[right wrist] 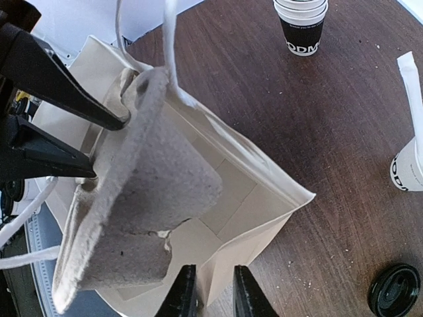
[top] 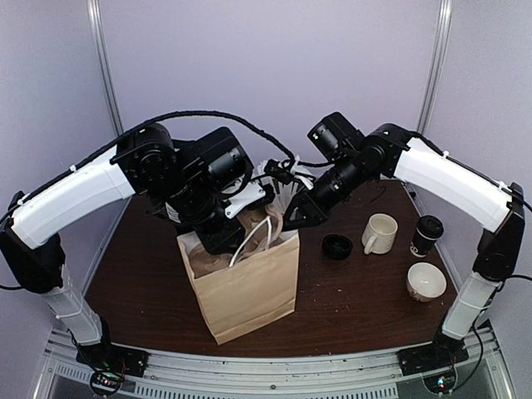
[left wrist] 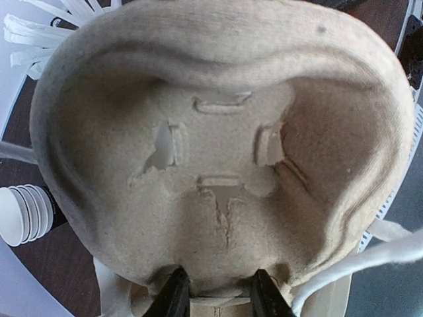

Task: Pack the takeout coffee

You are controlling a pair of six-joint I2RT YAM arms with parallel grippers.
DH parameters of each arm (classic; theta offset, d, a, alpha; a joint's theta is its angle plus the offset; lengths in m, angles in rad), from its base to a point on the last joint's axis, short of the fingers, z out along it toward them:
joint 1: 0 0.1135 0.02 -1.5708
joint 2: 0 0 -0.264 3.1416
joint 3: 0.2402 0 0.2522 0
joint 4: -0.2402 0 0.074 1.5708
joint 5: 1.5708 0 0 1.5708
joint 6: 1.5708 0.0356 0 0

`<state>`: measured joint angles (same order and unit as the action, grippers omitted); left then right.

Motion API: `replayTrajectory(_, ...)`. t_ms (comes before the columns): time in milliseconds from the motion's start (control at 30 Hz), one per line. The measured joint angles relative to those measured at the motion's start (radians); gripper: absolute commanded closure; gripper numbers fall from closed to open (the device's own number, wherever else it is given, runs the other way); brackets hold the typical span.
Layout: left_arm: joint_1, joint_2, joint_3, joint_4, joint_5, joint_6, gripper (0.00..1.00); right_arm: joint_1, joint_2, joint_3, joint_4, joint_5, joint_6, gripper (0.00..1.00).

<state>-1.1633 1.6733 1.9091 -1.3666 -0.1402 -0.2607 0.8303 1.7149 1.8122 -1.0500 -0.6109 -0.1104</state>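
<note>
Left gripper (left wrist: 220, 284) clamped on carrier (left wrist: 218, 165) over bag (right wrist: 264, 234), right gripper (right wrist: 213, 274) pinching bag rim, coffee (top: 426, 234) upright on table (top: 332, 307), well right of both jaws.

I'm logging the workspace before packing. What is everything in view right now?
paper bag: one, brown, white handles, open at table centre
cup carrier: one, grey pulp, over the bag's mouth
takeout coffee: one, black, lidded, table's right
loose lid: one, black, right of bag
mug: one, cream, beside the coffee
bowl: one, cream, nearer than the coffee
stacked cups: one stack, black, white rims, beyond the bag
stick cup: one, white sticks, beyond the bag
table: one, dark brown
left pincer: black, clamped on cup carrier's edge
right pincer: black, astride bag's rim
</note>
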Motion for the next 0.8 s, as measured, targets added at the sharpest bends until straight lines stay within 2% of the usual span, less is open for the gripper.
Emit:
replayTrajectory(100, 0.000, 0.000, 0.000, 0.000, -0.003, -0.001, 0.74, 0.003, 0.000, 0.000, -0.001, 0.018, 0.015, 1.00)
replayTrajectory(500, 0.000, 0.004, 0.000, -0.024, 0.012, -0.010, 0.74, 0.005, -0.039, -0.007, 0.005, 0.089, 0.014, 1.00)
replayTrajectory(800, 0.000, 0.102, -0.003, -0.038, 0.020, -0.005, 0.74, 0.006, -0.080, -0.047, 0.025, 0.080, 0.048, 1.00)
